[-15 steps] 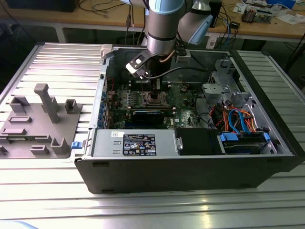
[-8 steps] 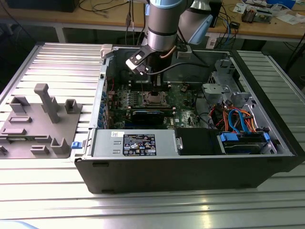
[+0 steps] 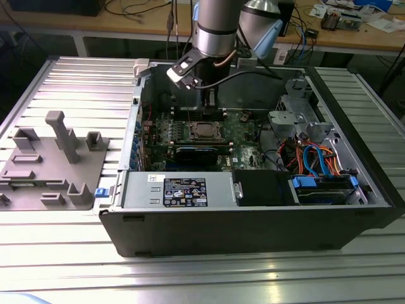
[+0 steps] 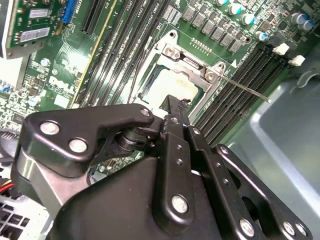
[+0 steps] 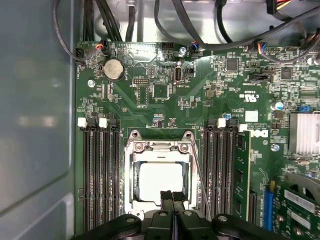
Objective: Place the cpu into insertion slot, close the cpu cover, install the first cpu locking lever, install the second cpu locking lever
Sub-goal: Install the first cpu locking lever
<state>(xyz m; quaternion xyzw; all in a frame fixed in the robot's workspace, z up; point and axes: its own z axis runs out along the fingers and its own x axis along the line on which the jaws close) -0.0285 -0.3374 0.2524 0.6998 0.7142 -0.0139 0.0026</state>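
The gripper (image 5: 173, 196) is made of black matt metal links with round silver screws. In the first wrist view its two narrow fingers (image 5: 167, 197) stand pressed together, with nothing seen between them. Their tips are at the edge of the cpu (image 5: 160, 177), over the side of it nearest to this camera; I cannot tell if they touch it.

The cpu is a flat square with a smooth, bright silver-grey top, and it lies inside the insertion slot (image 5: 135, 172), whose dark edge shows around it. The cpu cover (image 5: 160, 146), a thin silvery metal frame with a square window, lies flat around the chip. A thin straight wire lever (image 4: 245, 89) runs out from one corner of the frame.

On both sides are long black memory slots (image 5: 97, 175) with fine ribs. Beyond them the green circuit board (image 5: 150, 100) carries a round shiny coin battery (image 5: 113, 69) and many small parts.

In the exterior view the arm (image 3: 215, 28) reaches down into the open black computer case (image 3: 253, 221). The case lies on a ribbed aluminium table (image 3: 82, 82), and a grey plastic fixture (image 3: 57, 158) sits at the exterior view's left.
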